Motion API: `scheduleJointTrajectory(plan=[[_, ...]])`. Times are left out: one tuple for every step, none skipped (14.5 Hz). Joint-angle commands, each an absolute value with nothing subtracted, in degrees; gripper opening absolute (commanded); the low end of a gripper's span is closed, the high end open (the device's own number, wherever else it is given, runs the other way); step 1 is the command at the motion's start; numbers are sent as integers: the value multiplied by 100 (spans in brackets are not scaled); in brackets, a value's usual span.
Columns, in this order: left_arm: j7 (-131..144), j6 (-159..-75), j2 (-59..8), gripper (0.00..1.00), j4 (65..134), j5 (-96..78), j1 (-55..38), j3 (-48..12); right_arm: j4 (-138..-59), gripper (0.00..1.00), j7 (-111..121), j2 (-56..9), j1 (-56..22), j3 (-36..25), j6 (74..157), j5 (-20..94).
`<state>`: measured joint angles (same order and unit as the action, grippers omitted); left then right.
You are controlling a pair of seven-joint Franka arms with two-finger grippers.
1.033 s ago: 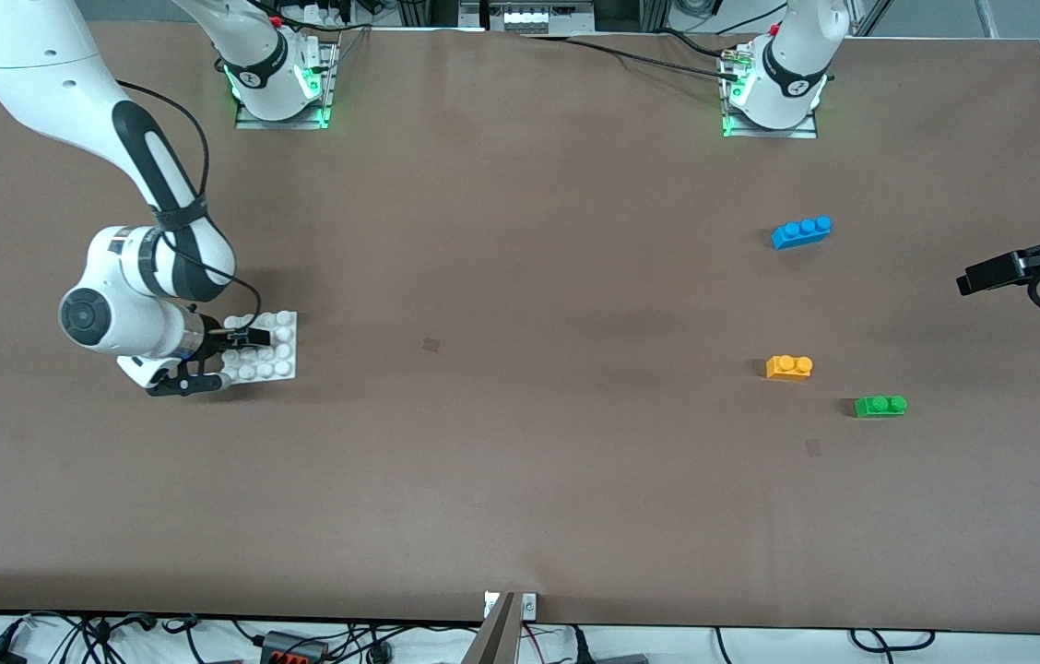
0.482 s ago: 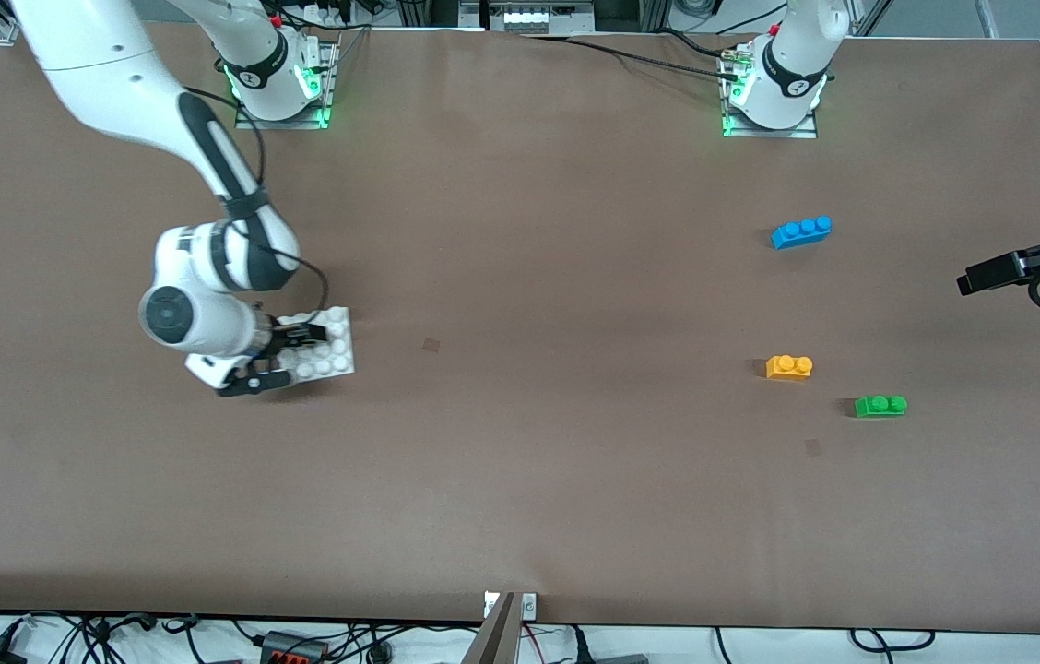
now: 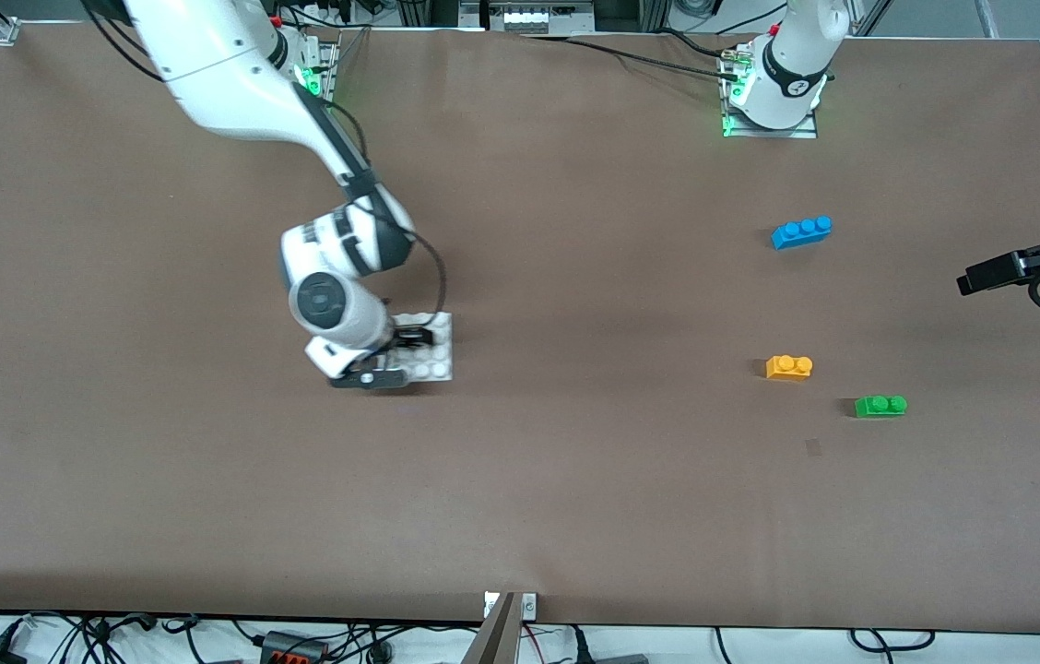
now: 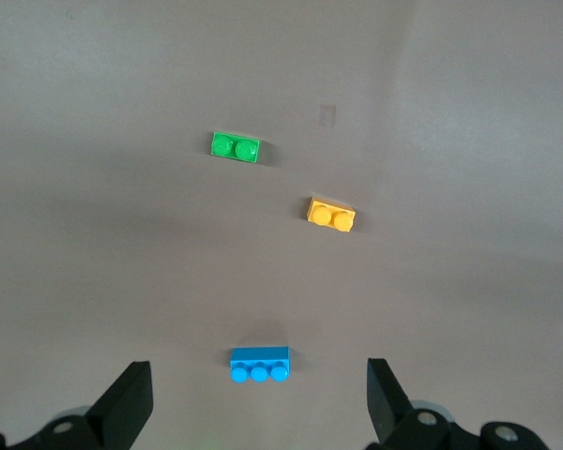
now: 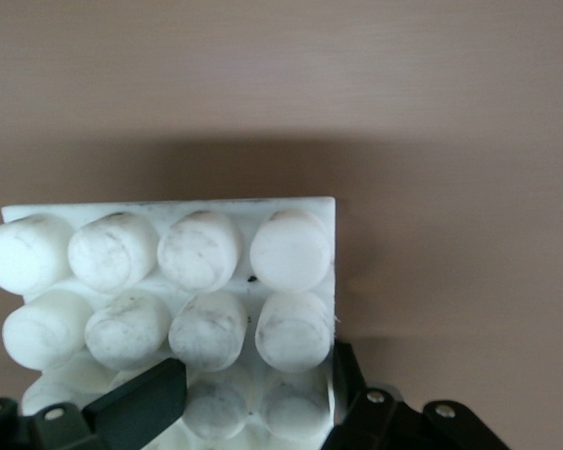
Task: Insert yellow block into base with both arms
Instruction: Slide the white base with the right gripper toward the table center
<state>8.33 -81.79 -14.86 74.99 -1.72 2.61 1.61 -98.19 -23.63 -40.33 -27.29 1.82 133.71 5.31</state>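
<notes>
Yellow block (image 3: 789, 367) lay on the table (image 3: 575, 498), well apart from the right gripper (image 3: 402, 341), whose jaws clamped the base (image 3: 437, 355). Left gripper (image 4: 258, 408) waited above the blue brick (image 3: 801, 231), jaws wide, holding nothing.

Even overhead light, soft shadows beside each brick (the base (image 5: 169, 281) blurs close up).
</notes>
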Motion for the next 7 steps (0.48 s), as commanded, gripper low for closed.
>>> scheduleJointTrajectory(plan=[[853,-8051,-1591,100,7295,-237,272,176,-9212,57,-2680,-4789,-2900,430,13509,659],[853,-8051,-1582,100,7295,-237,272,176,-9124,57,-2768,-4851,-2909,552,13517,659],[853,-8051,-1582,100,7295,-237,272,176,-9027,57,-2960,-4912,-2909,728,13526,659],[853,-8051,-1591,100,7295,-237,272,176,-8905,57,-3223,-4974,-2909,895,13526,659],[853,-8042,-1591,100,7295,-237,272,176,-8782,57,-3417,-5044,-2909,1010,13526,659],[853,-8051,-1591,100,7295,-237,272,176,-8676,57,-3584,-5106,-2909,1159,13535,659],[853,-8042,-1591,100,7295,-237,272,176,-8570,57,-3664,-5150,-2909,1247,13544,659]])
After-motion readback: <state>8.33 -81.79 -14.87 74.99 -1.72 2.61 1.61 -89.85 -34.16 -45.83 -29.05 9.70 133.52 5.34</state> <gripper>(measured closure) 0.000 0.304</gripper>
